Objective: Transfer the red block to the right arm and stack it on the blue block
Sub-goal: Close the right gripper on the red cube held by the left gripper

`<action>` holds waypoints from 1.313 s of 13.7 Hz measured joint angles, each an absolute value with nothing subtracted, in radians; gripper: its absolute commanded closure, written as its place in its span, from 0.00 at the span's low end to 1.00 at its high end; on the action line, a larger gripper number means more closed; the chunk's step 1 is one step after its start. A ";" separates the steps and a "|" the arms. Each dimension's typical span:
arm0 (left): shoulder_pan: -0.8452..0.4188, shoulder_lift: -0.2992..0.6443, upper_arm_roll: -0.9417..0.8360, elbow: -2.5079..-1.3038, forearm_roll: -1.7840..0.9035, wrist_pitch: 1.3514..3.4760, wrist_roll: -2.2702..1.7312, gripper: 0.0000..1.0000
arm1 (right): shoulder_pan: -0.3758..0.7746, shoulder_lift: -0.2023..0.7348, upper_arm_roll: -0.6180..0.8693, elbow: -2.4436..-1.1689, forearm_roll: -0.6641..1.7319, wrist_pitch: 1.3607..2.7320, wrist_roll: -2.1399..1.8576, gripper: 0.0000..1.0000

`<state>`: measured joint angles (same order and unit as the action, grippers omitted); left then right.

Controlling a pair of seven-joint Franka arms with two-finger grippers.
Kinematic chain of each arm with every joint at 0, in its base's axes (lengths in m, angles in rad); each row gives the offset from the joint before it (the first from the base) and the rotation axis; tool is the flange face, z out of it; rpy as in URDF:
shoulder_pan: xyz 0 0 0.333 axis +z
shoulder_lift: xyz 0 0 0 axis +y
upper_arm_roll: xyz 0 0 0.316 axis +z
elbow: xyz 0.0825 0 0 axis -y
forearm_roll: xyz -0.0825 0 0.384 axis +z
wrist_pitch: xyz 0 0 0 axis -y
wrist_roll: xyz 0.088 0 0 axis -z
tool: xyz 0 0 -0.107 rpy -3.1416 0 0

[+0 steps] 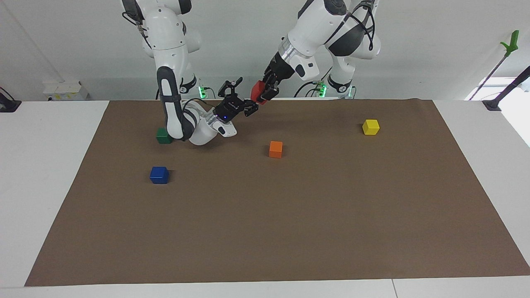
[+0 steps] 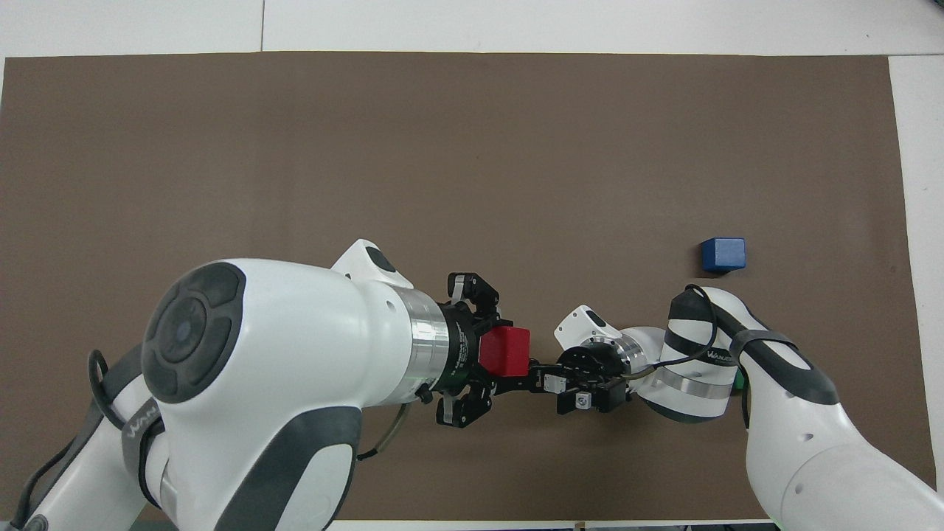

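The red block [image 1: 258,91] [image 2: 505,350] hangs in the air over the robots' edge of the brown mat, with my left gripper [image 1: 261,92] [image 2: 498,352] shut on it. My right gripper [image 1: 248,96] [image 2: 521,372], with a blue light at its base, is open. It comes up at the block from the right arm's end, its fingertips on either side of the block. I cannot tell whether they touch it. The blue block [image 1: 159,175] [image 2: 723,254] rests alone on the mat toward the right arm's end.
A green block [image 1: 162,135] sits by the right arm's elbow, nearer to the robots than the blue one. An orange block [image 1: 275,149] lies mid-mat and a yellow block [image 1: 371,127] toward the left arm's end. The brown mat [image 1: 290,215] covers the table.
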<state>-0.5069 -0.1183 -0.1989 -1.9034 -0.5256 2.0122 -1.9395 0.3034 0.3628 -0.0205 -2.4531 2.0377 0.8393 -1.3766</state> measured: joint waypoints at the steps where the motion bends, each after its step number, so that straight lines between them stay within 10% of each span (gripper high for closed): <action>1: -0.515 -0.148 -0.199 -1.939 -0.526 2.037 -1.943 1.00 | 0.316 0.386 -0.020 -2.437 2.060 0.826 -1.377 0.00; 13: -0.541 -0.221 -0.199 -2.048 -0.527 2.124 -1.946 1.00 | 0.335 0.445 0.032 -2.370 2.136 0.786 -1.383 0.00; 15: -0.542 -0.223 -0.199 -2.051 -0.527 2.124 -1.946 1.00 | 0.335 0.445 0.035 -2.369 2.138 0.785 -1.383 0.22; 16: -0.542 -0.225 -0.199 -2.052 -0.527 2.124 -1.946 1.00 | 0.335 0.445 0.036 -2.369 2.138 0.785 -1.383 0.72; 18: -0.542 -0.228 -0.199 -2.060 -0.527 2.124 -1.946 1.00 | 0.338 0.445 0.042 -2.369 2.138 0.786 -1.383 1.00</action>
